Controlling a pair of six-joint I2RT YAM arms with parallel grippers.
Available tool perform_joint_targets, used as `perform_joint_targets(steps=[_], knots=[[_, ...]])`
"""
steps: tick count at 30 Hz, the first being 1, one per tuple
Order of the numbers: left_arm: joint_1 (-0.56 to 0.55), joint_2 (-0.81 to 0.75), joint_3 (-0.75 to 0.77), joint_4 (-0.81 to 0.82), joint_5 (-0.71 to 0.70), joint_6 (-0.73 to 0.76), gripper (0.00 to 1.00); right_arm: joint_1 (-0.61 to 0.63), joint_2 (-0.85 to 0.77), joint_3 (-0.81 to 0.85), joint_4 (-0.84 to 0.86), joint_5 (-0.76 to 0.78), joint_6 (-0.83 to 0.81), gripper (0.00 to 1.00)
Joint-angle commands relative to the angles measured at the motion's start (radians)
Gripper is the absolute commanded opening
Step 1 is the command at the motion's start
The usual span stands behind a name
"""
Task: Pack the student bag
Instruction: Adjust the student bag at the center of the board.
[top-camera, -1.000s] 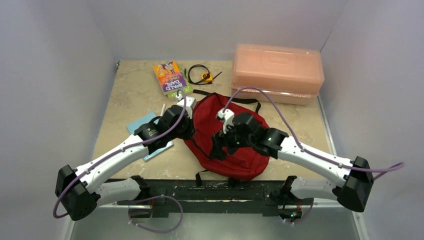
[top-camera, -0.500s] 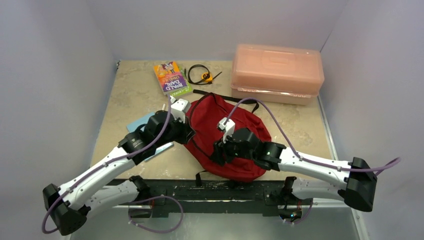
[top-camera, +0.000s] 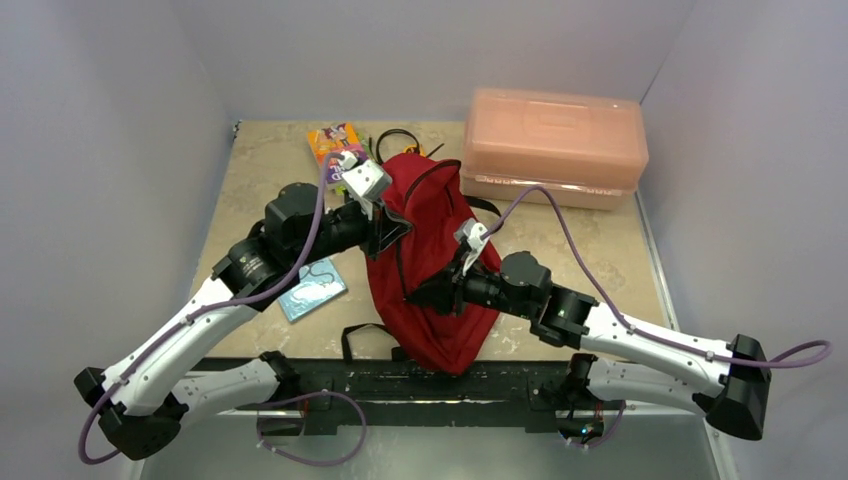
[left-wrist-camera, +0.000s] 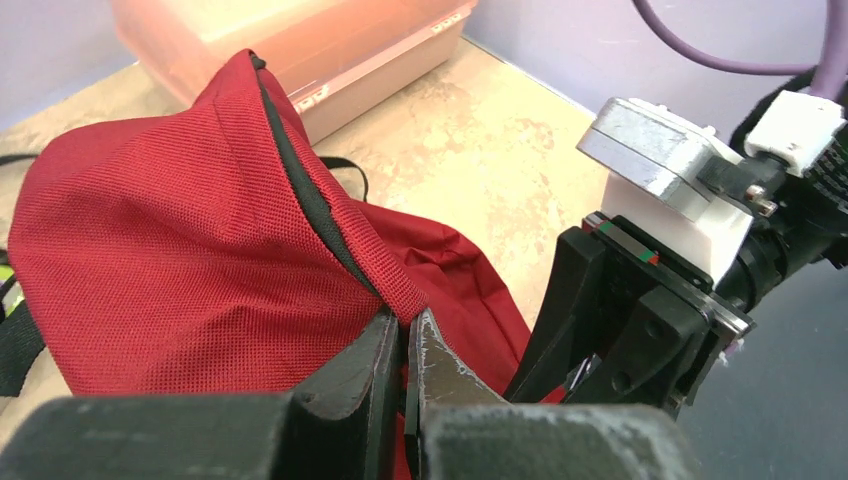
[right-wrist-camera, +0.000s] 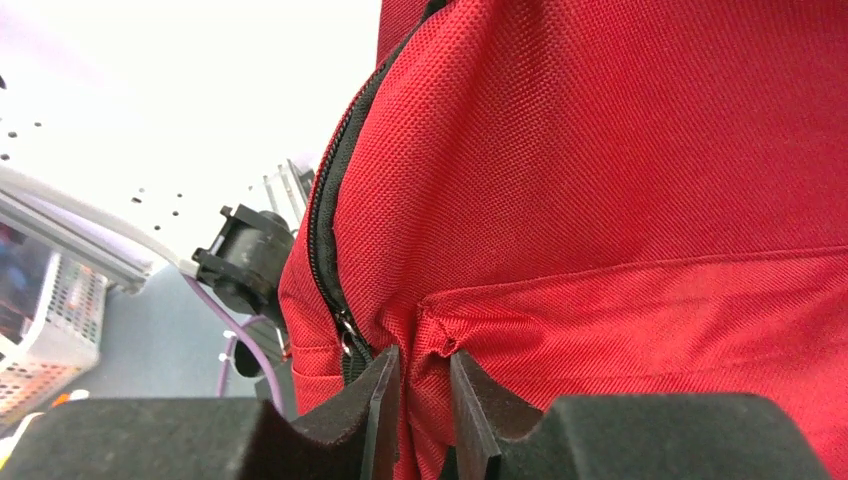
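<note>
The student bag (top-camera: 432, 262), dark red with black zippers, is pulled up off the table and hangs tilted between both arms. My left gripper (top-camera: 386, 230) is at its upper left, shut on the fabric edge beside the zipper (left-wrist-camera: 300, 185); in the left wrist view the jaws (left-wrist-camera: 408, 322) pinch that red hem. My right gripper (top-camera: 428, 294) is pressed against the bag's lower front. In the right wrist view its jaws (right-wrist-camera: 425, 358) stand narrow with a fold of red fabric (right-wrist-camera: 430, 330) squeezed between them, next to a zipper pull (right-wrist-camera: 347, 335).
A pink translucent plastic box (top-camera: 555, 140) stands at the back right. A colourful book (top-camera: 333, 146) and a black looped item with orange (top-camera: 402, 140) lie at the back, partly behind the bag. A light blue flat item (top-camera: 312, 293) lies left of the bag. Walls close three sides.
The bag has gone from lying flat to being raised and stretched upright. The left gripper rose toward the back with the hem. The right gripper's jaws closed onto a fabric fold.
</note>
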Motion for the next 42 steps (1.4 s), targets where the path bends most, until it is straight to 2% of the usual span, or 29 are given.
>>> perform_joint_targets(steps=[1, 3, 5, 9, 11, 16, 21, 29, 36, 42], knots=[[0.003, 0.005, 0.075, 0.124, 0.134, 0.079, 0.0, 0.005, -0.02, 0.021, 0.014, -0.039, 0.011, 0.23], [0.003, 0.01, 0.075, 0.129, 0.162, 0.089, 0.0, 0.005, -0.035, 0.032, -0.008, -0.056, 0.007, 0.22], [0.004, 0.01, 0.078, 0.118, 0.166, 0.104, 0.0, 0.005, -0.063, 0.064, -0.066, -0.051, 0.006, 0.24], [0.004, 0.011, 0.086, 0.092, 0.125, 0.148, 0.0, 0.005, -0.119, 0.149, -0.244, -0.008, -0.005, 0.43], [0.004, 0.018, 0.096, 0.078, 0.109, 0.165, 0.0, 0.004, -0.134, 0.176, -0.291, -0.02, -0.011, 0.46], [0.004, 0.039, 0.118, 0.062, 0.109, 0.179, 0.0, 0.005, -0.092, 0.191, -0.239, -0.127, 0.033, 0.49], [0.003, 0.041, 0.126, 0.071, 0.101, 0.176, 0.0, 0.005, -0.025, 0.221, -0.24, -0.082, 0.069, 0.43], [0.003, 0.055, 0.139, 0.071, 0.073, 0.172, 0.0, 0.004, -0.012, 0.16, -0.231, -0.103, 0.105, 0.25], [0.004, 0.06, 0.142, 0.08, 0.044, 0.156, 0.0, 0.006, -0.009, 0.12, -0.207, -0.126, 0.122, 0.22], [0.003, 0.067, 0.15, 0.074, 0.042, 0.153, 0.0, 0.005, -0.018, 0.101, -0.194, -0.13, 0.134, 0.23]])
